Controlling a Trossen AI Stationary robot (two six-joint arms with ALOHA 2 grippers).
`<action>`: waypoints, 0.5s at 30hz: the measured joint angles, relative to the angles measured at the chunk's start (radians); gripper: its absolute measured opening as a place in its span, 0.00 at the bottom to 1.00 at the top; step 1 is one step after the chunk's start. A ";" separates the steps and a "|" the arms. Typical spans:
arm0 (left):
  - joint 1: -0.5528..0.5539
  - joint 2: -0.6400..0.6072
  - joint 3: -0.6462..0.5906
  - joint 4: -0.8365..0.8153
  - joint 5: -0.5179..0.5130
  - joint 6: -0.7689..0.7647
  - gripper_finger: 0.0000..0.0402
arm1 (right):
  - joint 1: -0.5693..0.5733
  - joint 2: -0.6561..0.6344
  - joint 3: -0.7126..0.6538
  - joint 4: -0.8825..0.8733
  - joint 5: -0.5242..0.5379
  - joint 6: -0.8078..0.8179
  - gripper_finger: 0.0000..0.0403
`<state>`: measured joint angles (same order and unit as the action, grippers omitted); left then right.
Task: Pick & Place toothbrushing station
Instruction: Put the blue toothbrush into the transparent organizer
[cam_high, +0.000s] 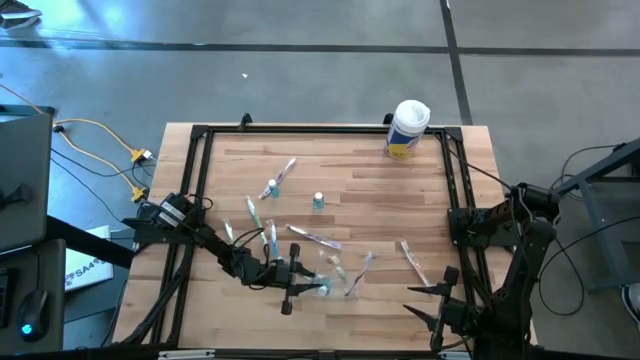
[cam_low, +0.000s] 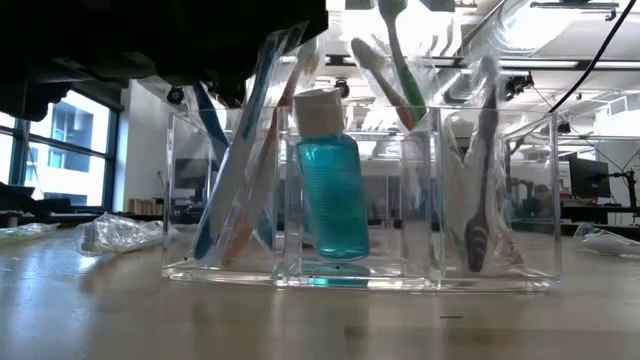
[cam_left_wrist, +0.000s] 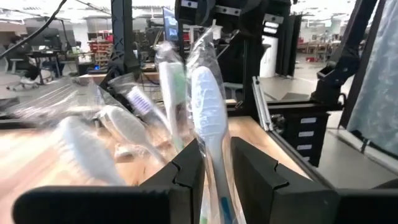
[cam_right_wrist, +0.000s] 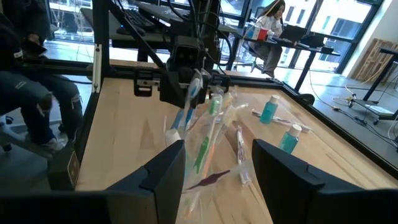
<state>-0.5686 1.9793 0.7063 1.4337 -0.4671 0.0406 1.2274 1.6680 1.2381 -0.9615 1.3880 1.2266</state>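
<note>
Your left gripper (cam_high: 303, 277) sits right at the clear plastic holder (cam_high: 325, 285), near the front middle of the table (cam_high: 400, 200). In the left wrist view its fingers (cam_left_wrist: 186, 171) stand a little apart with a wrapped white toothbrush (cam_left_wrist: 208, 118) upright in the gap between them; you cannot tell whether the pads actually press on the handle. The brush leans among other wrapped brushes standing in the holder.

From table height you see the holder (cam_low: 360, 270) split into compartments: toothbrushes slanting in the side ones, and a small teal tube (cam_low: 330, 190) with a pale cap upright in the middle one.

Beyond the holder, loose toothbrushes lie scattered across the wood. One pinkish one (cam_high: 315, 237) lies just behind the holder, another (cam_high: 412, 262) off to its right, and several more behind and to its left. Two white-capped teal tubes (cam_high: 318, 201) rest farther back from the holder, apart from each other. The white canister (cam_high: 407, 128) stands well away at the far right of the table.

Your right gripper (cam_high: 438, 318) waits at the front right edge, well apart from the holder, its fingers (cam_right_wrist: 163, 167) spread and empty
</note>
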 joint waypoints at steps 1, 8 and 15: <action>0.000 0.000 0.000 0.002 0.000 -0.004 0.19 | 0.000 0.000 0.000 0.000 0.000 0.000 0.45; -0.001 0.000 0.025 -0.004 0.001 0.004 0.19 | 0.000 0.000 0.000 0.000 0.000 0.000 0.45; -0.001 0.000 0.081 -0.126 0.003 -0.003 0.21 | 0.000 0.000 0.000 0.000 -0.002 0.000 0.45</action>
<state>-0.5694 1.9793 0.7873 1.3075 -0.4637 0.0371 1.2274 1.6680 1.2376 -0.9618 1.3856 1.2263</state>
